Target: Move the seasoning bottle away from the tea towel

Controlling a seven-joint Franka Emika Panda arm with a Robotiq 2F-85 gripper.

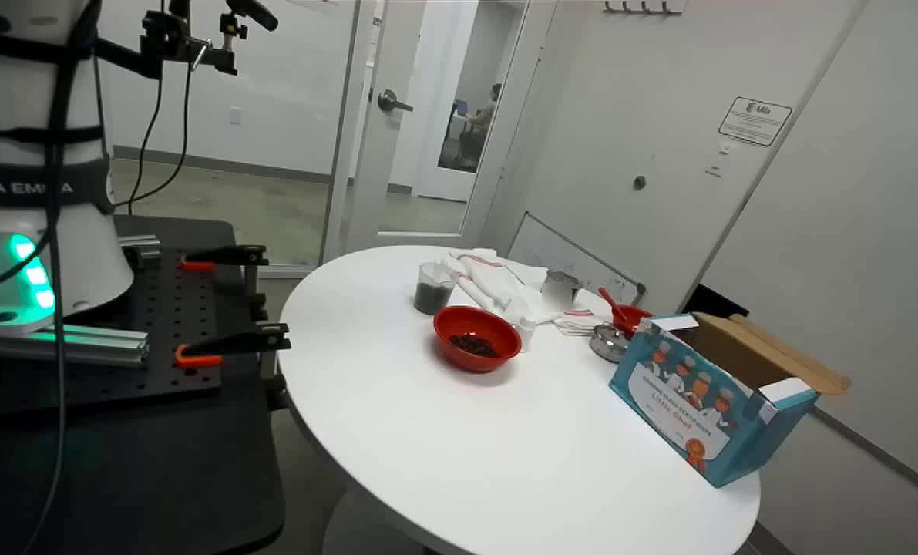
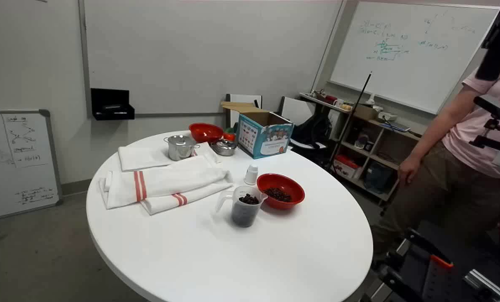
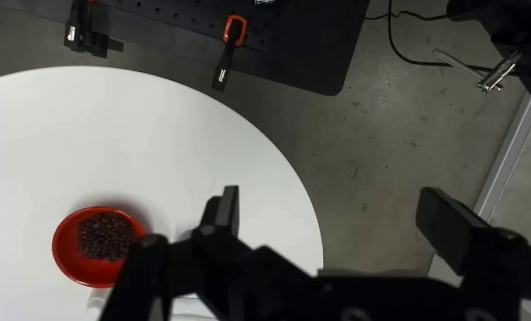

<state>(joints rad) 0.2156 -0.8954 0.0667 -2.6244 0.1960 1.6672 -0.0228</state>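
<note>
Because the bottle (image 2: pixel 251 175) stands just beside the bowl (image 2: pixel 283 205), the gripper (image 3: pixel 330 214), jaws wide apart, could clip the bowl.

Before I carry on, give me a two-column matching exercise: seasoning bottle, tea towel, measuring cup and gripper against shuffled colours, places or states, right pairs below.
1. seasoning bottle
2. tea towel
3. measuring cup
4. gripper

A. translucent, holding dark pieces
B. wide open
C. white with red stripes
D. small, white, beside a red bowl

Right pairs: 1-D, 2-C, 3-A, 4-B
</note>
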